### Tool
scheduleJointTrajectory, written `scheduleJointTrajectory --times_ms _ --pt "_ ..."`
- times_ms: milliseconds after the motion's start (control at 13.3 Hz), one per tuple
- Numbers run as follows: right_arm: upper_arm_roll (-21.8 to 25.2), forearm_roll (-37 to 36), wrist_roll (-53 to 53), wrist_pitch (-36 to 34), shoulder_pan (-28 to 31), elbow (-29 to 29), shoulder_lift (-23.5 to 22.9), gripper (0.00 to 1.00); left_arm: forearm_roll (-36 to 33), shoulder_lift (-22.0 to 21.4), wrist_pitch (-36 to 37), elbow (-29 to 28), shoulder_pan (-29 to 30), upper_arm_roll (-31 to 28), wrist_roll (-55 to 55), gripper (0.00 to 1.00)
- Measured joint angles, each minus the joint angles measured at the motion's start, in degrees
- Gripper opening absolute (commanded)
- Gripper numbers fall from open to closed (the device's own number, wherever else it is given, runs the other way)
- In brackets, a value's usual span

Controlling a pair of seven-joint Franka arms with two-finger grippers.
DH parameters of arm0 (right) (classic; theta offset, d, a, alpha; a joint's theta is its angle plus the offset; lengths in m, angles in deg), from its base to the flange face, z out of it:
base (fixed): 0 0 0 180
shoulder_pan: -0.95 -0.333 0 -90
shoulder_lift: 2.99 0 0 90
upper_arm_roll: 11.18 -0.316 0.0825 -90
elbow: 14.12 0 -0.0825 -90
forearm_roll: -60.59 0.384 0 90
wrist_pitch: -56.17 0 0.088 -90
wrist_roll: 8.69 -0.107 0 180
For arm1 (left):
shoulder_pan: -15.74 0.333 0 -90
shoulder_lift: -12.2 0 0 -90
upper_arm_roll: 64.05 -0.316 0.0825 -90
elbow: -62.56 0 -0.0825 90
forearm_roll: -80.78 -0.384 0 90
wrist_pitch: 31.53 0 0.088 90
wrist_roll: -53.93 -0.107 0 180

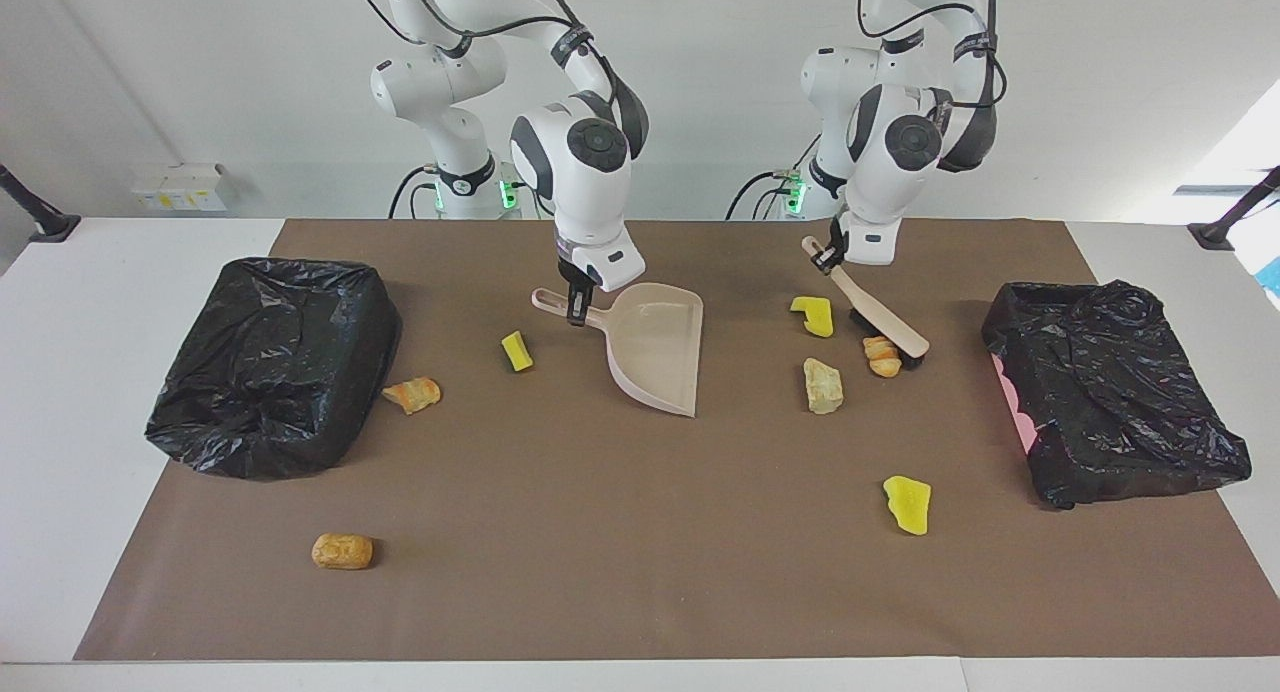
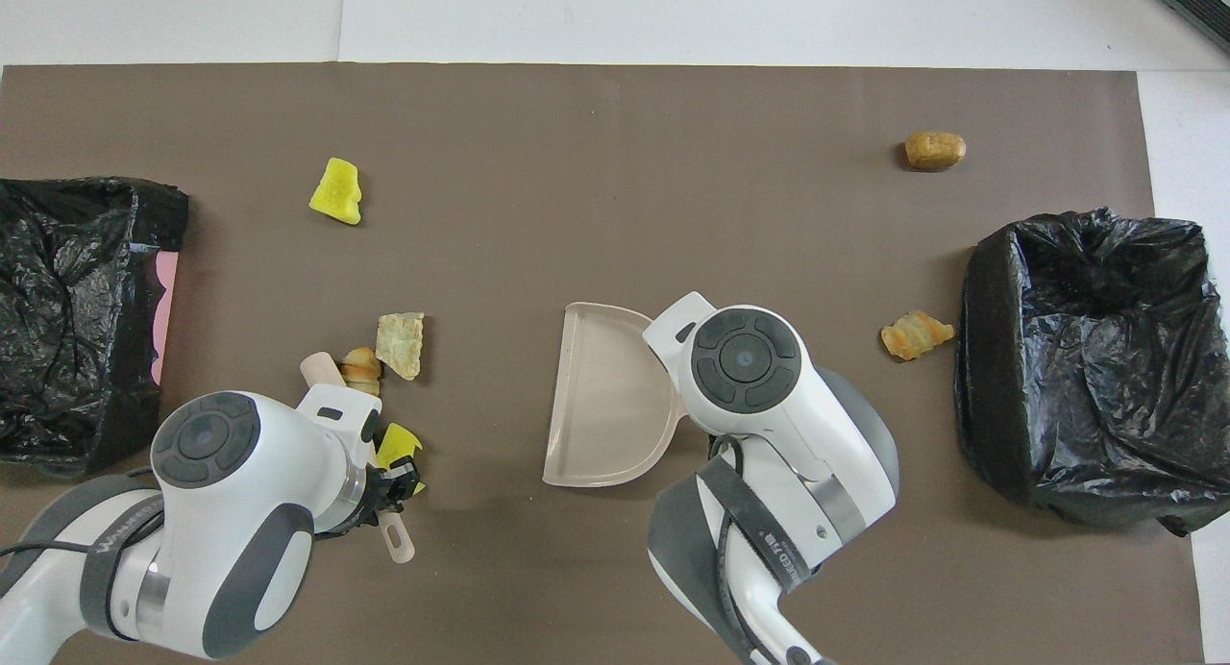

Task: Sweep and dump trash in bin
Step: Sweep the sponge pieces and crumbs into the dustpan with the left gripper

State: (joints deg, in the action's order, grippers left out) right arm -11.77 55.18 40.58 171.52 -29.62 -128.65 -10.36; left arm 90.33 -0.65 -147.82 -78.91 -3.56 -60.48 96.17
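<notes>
My right gripper [image 1: 577, 307] is shut on the handle of the beige dustpan [image 1: 655, 357], whose mouth faces the left arm's end of the table. The left gripper [image 1: 828, 257] is shut on the handle of a slanted brush [image 1: 880, 317]; its dark bristles sit against a tan-orange lump [image 1: 882, 355]. Beside that lump lie a yellow chunk [image 1: 817, 315] and a pale tan chunk [image 1: 822, 385]. Several more pieces of trash are scattered: a yellow one [image 1: 908, 503], a small yellow one [image 1: 516, 350], an orange one [image 1: 412, 394] and a brown one [image 1: 342, 550]. Seen from overhead, the right hand hides its own fingers above the dustpan [image 2: 601, 406].
Two bins lined with black bags stand on the brown mat: one [image 1: 275, 362] at the right arm's end, beside the orange lump, and one [image 1: 1110, 392] at the left arm's end. White table [image 1: 60, 452] surrounds the mat.
</notes>
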Motion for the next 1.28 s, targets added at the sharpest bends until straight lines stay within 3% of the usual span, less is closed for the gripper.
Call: scheduleJointTrajectory --times_ms 377,678,1055,1281 --pt "0.0 0.0 5.4 2.6 0.0 -0.5 -1.0 0.0 2.8 4.9 1.8 8.0 -2.7 0.0 -5.3 0.0" --pt "0.0 -0.7 11.0 3.0 0.0 -0.5 -1.8 0.0 2.9 3.6 12.8 13.2 -2.7 -0.9 -0.5 0.0" --pt "0.0 -1.3 11.0 3.0 -0.2 -0.4 -1.8 0.0 3.1 -0.4 15.0 9.3 -6.0 -0.1 22.8 0.0" --pt "0.0 -4.8 7.5 3.0 -1.3 -0.4 -1.8 0.0 4.5 -0.8 9.0 4.8 -11.7 0.1 35.1 0.0"
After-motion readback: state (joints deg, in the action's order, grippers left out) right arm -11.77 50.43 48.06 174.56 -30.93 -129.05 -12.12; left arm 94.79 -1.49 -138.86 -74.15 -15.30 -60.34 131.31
